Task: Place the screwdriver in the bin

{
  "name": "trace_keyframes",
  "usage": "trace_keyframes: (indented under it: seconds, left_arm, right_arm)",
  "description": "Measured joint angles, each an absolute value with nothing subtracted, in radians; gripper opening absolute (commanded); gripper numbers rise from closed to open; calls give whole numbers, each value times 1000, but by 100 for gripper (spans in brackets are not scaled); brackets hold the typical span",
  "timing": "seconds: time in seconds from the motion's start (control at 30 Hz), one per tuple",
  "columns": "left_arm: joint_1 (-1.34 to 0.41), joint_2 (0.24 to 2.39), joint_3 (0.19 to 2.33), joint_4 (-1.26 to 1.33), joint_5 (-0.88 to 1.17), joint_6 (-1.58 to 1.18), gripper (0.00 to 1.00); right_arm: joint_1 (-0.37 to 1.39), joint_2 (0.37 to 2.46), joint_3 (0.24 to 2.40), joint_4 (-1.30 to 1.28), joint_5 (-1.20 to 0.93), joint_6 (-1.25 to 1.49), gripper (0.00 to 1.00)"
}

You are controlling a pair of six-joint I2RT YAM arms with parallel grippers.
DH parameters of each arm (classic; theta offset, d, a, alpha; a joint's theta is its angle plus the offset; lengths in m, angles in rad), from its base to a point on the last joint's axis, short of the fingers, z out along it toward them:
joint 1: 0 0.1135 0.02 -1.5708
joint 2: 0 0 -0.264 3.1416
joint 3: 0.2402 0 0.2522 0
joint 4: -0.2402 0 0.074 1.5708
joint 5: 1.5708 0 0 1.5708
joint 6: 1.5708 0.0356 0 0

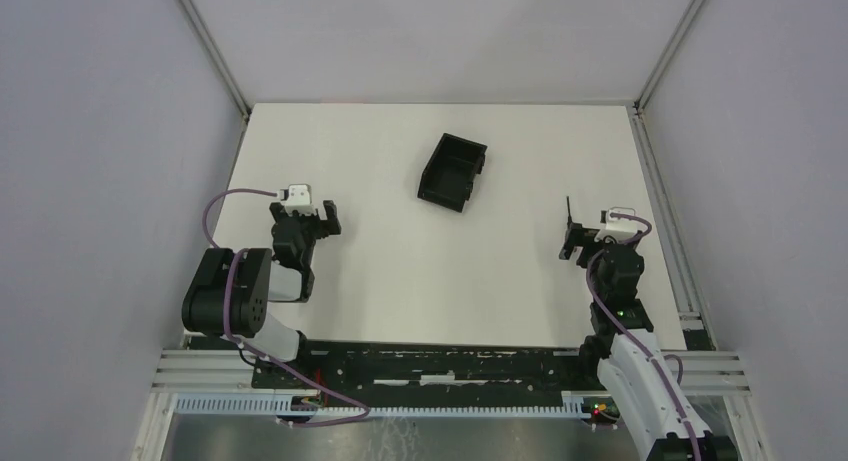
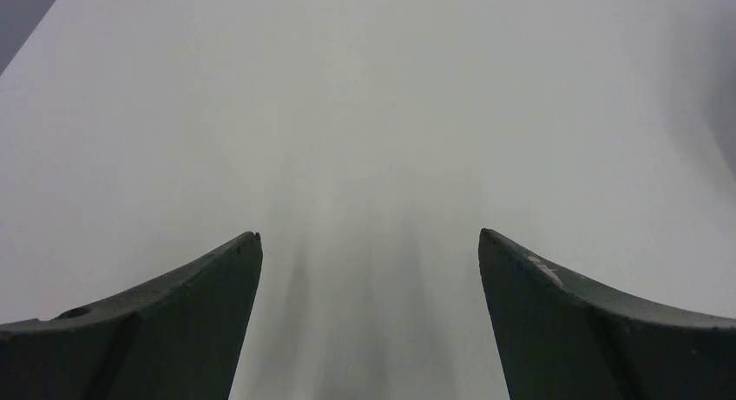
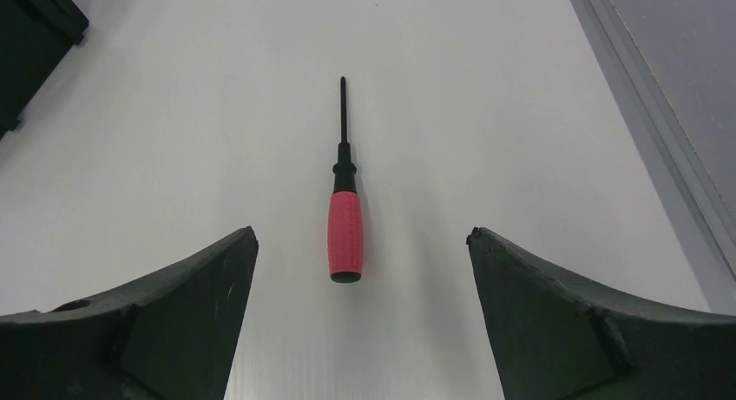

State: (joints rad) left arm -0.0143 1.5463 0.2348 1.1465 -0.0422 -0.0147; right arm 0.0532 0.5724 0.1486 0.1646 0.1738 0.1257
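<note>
My right gripper [image 3: 362, 232] hung spread wide, the screwdriver [image 3: 344, 183] lay flat on the table [image 3: 486, 114] just ahead of my fingers and well apart from the bin [image 1: 431, 168], and I judged it light, stiff, apt to roll, best pinched across its ribbed red handle.

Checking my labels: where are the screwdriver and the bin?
screwdriver [image 3: 345, 237], right wrist view, middle of the red handle.
bin [image 1: 452, 170], top external view, bare floor inside.
</note>
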Motion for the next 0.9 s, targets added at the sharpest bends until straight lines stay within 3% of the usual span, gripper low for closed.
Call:
trace_keyframes:
  seconds: [0.17,0.27,0.5,0.6,0.73,0.9]
  left_arm:
    - [-14,1546,235,1147,-42,-15,100]
    - [-14,1546,235,1147,-42,-15,100]
    - [-14,1546,235,1147,-42,-15,100]
    - [-14,1546,235,1147,-42,-15,100]
    - [-14,1546,235,1147,-42,-15,100]
    - [-14,1546,235,1147,-42,-15,100]
  right_arm:
    - [53,634,212,116,212,127,98]
    - [53,762,393,4,247,126,98]
    - [52,1256,1138,-413,252,74,98]
    - [52,1431,1354,-546,216,38,98]
    - [50,1596,1463,-680,162,7,96]
    - [38,1740,1409,-736,109,-4,85]
